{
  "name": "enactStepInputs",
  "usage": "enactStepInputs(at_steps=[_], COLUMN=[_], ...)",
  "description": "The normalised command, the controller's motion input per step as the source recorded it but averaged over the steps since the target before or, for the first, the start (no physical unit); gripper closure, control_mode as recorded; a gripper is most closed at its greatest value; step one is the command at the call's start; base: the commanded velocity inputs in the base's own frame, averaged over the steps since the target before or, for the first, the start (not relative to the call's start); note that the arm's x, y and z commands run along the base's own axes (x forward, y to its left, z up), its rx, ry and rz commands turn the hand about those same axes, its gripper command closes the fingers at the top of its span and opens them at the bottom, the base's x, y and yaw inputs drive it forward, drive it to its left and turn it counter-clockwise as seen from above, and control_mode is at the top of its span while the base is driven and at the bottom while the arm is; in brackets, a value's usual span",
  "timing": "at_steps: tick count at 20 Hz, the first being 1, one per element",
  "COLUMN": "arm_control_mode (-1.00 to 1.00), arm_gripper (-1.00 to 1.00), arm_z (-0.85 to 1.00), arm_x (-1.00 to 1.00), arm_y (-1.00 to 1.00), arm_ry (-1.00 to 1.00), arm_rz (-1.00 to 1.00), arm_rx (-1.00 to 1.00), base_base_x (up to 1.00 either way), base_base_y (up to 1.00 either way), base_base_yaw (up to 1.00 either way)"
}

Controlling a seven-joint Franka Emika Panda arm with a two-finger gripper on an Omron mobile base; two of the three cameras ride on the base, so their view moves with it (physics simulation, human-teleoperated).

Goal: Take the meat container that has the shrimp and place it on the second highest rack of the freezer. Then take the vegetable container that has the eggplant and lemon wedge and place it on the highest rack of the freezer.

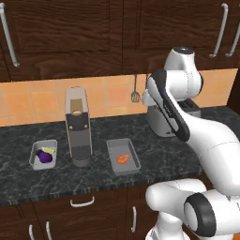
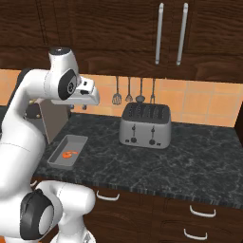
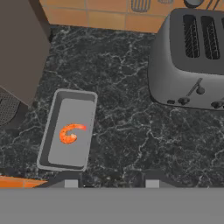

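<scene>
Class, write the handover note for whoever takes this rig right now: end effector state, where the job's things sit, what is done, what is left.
End effector: open, holding nothing, up over the counter between the shrimp tray and the toaster.
Shrimp tray: on the counter right of the coffee machine, shrimp inside, untouched.
Vegetable tray: on the counter left of the coffee machine, with eggplant and lemon wedge inside.
Done: nothing placed yet.
Left: take the shrimp tray to the freezer's second highest rack, then the vegetable tray to the highest rack.
</scene>
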Motion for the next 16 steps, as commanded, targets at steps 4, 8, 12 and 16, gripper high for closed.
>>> enactStepInputs(at_steps=[4,8,12,16], arm_control_mode=[-1.00,-1.00,-1.00,-1.00], arm_gripper=[-1.00,-1.00,-1.00,-1.00], arm_z=[0.00,-0.13,-0.16,-0.54], arm_x=[-0.03,0.01,0.00,0.07], arm_y=[0.32,0.63,0.07,0.00], arm_ry=[-0.02,0.01,0.03,0.12], arm_rz=[0.03,0.04,0.11,0.06], arm_rx=[0.00,0.00,0.02,0.07], base_base_x=[0.00,0.00,0.00,0.00], base_base_y=[0.00,0.00,0.00,0.00], base_base_yaw=[0.00,0.00,0.00,0.00])
